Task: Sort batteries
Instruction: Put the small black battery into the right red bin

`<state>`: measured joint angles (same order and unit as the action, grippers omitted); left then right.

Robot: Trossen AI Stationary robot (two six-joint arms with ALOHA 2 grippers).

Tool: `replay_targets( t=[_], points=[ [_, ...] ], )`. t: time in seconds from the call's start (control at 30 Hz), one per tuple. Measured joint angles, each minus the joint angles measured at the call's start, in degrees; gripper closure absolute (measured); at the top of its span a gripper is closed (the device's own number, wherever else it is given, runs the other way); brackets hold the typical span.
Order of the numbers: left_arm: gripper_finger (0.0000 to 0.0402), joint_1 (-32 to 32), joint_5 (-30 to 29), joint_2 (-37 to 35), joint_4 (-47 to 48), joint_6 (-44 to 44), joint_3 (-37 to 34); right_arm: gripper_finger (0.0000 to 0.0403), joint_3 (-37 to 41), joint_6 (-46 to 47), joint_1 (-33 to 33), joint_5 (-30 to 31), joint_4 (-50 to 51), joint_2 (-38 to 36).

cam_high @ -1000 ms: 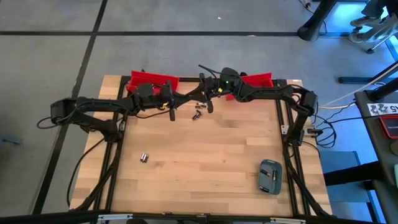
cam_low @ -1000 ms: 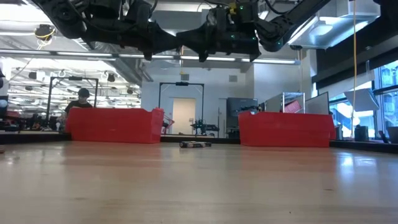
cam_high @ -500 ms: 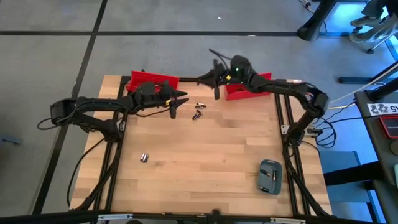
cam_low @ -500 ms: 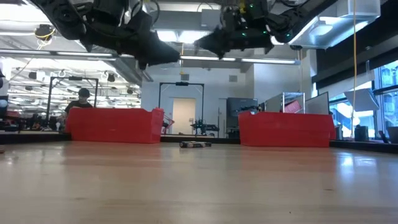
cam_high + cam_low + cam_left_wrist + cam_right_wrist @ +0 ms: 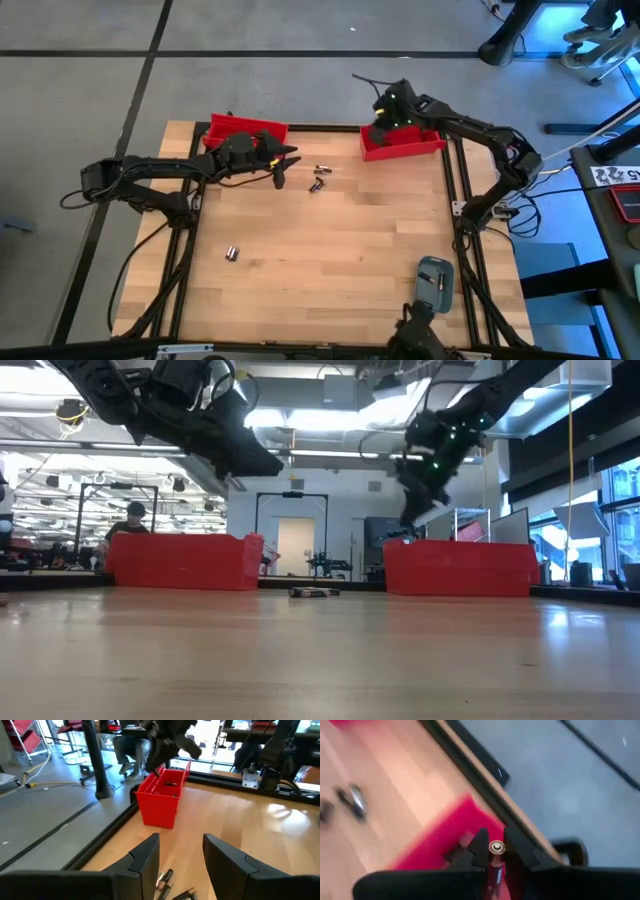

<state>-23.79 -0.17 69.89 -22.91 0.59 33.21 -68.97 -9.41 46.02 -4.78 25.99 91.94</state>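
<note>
1. Wooden bench (image 5: 330,250) on a grey floor; open lab room behind it in the low view, with a person (image 5: 130,518) seated far back.
2. Far left: my left arm comes in over the bench's left edge. Left hand (image 5: 283,168) hangs above the bench just right of the left red bin (image 5: 243,130), fingers (image 5: 145,860) apart, nothing between them.
3. Two batteries lie close together low on the left side of the bench (image 5: 231,253), well apart from everything else.
4. A small cluster of batteries (image 5: 319,178) sits mid-bench near the back edge, between the two bins, just right of my left hand. The left wrist view shows them on the wood right under the open fingers.
5. Right red bin (image 5: 402,142) is at the back right. At least one dark cell lies inside it in the left wrist view.
6. My right hand (image 5: 382,120) is over that bin's left end, closed on one battery (image 5: 496,849); its silvery end shows between the fingertips, with red bin below.
7. Front right: a grey-blue case (image 5: 434,283) lies flat near the bench's edge.
</note>
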Motion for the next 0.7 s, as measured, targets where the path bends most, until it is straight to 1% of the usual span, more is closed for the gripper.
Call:
replay_targets(
  t=[0.07, 0.17, 0.43, 0.57, 0.7],
  points=[
    [0.0262, 0.0, -0.5, 0.0, 0.0, 0.6, 0.0, 0.0375, 0.1, -0.1, 0.3, 1.5, 3.1, 0.4],
    [0.0262, 0.0, -0.7, 0.0, 0.0, 1.3, 0.0, 0.0375, 1.4, -1.9, 0.3, 1.8, 4.6, 1.6],
    [0.0263, 0.0, -0.7, 0.0, 0.1, 1.1, 0.0, 0.0375, 2.7, -4.0, 0.5, 3.7, 4.3, 5.5],
    [0.0263, 0.0, -0.7, 0.0, 0.1, 0.9, 0.0, 0.0374, 2.7, -4.0, 1.5, 3.6, 4.7, 7.1],
    [0.0263, 0.0, -0.7, 0.0, 0.1, 0.9, 0.0, 0.0364, 2.6, -2.7, 2.5, 2.1, 5.0, 8.3]
  ],
)
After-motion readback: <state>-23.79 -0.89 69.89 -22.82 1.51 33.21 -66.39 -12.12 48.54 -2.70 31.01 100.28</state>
